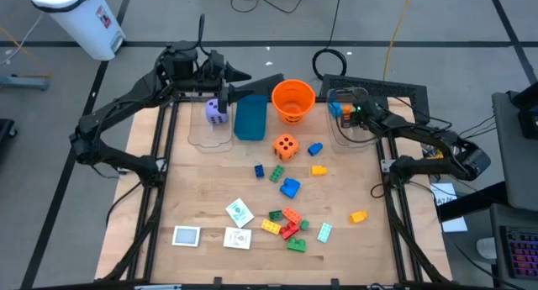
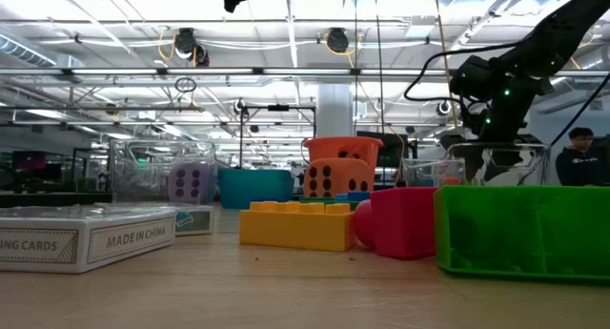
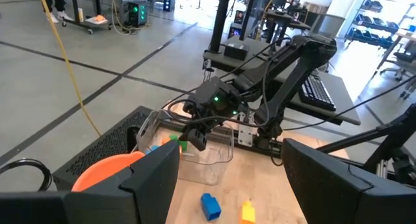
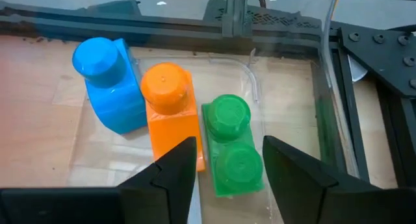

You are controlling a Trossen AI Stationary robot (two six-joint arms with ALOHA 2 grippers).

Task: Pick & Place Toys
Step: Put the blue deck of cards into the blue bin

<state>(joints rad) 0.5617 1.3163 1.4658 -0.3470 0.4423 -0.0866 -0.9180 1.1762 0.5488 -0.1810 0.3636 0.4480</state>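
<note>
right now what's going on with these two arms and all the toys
The robot is sorting toys off the table into bins at the far edge. The right gripper hangs over the clear bin on the right, jaws apart just above a green brick that lies inside beside an orange brick and a blue brick. The left gripper waits open at the far left, near the bin holding the purple die. The orange die, cards and many bricks are not yet sorted.
</note>
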